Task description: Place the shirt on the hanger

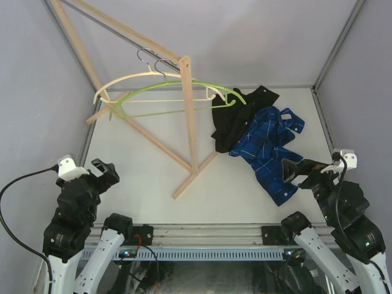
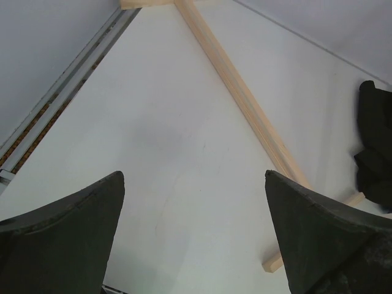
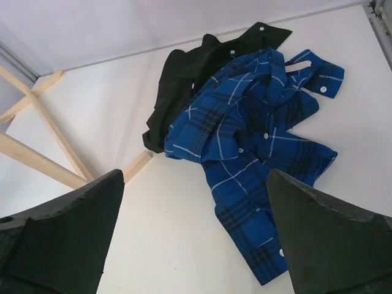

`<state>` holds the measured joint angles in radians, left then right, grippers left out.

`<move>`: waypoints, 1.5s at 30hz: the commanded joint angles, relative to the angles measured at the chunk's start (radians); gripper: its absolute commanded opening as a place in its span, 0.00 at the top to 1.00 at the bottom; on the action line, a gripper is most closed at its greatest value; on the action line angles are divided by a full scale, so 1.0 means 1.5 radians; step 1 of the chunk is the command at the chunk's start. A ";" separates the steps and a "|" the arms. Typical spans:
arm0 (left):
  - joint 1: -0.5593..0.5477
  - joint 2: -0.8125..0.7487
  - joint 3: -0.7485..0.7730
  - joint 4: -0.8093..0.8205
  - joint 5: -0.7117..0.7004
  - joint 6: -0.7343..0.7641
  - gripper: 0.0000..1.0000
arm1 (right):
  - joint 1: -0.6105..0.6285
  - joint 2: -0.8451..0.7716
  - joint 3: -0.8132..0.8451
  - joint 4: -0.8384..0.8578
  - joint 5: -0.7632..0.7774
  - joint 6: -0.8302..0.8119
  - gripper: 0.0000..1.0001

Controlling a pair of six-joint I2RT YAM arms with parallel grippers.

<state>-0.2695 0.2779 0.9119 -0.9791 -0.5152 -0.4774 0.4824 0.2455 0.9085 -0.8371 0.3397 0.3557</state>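
The black shirt (image 1: pixel 236 119) lies crumpled on the table at the back right, partly under the blue plaid shirt (image 1: pixel 266 150). It also shows in the right wrist view (image 3: pixel 190 86) and at the right edge of the left wrist view (image 2: pixel 373 144). The lime-green hanger (image 1: pixel 177 92) hangs by its metal hook from the wooden rack's bar, its right end near the black shirt. My left gripper (image 1: pixel 101 173) is open and empty at the near left, over bare table (image 2: pixel 194 177). My right gripper (image 1: pixel 294 171) is open and empty, high above the table near the plaid shirt's near edge (image 3: pixel 195 174).
A cream hanger (image 1: pixel 147 79) hangs beside the green one on the wooden rack (image 1: pixel 187 116). The rack's legs (image 2: pixel 245 101) spread across the table's middle and back left. Grey walls close in the table on three sides.
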 commanded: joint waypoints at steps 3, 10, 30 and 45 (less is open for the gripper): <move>0.008 0.029 0.033 0.037 0.011 0.013 0.00 | 0.006 0.030 0.023 0.021 0.039 0.021 0.00; 0.008 0.082 0.053 0.028 0.073 0.037 0.00 | 0.006 0.103 0.047 -0.072 0.082 0.103 0.00; 0.009 0.099 0.056 0.002 0.085 0.036 0.00 | 0.006 0.205 0.055 0.073 -0.233 0.059 0.00; 0.009 -0.001 0.001 0.040 0.025 0.008 0.00 | 0.493 0.478 -0.026 0.513 0.116 0.020 0.00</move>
<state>-0.2649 0.2722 0.9375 -0.9585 -0.4484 -0.4522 1.1469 0.8463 0.8700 -0.3511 0.3763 0.4549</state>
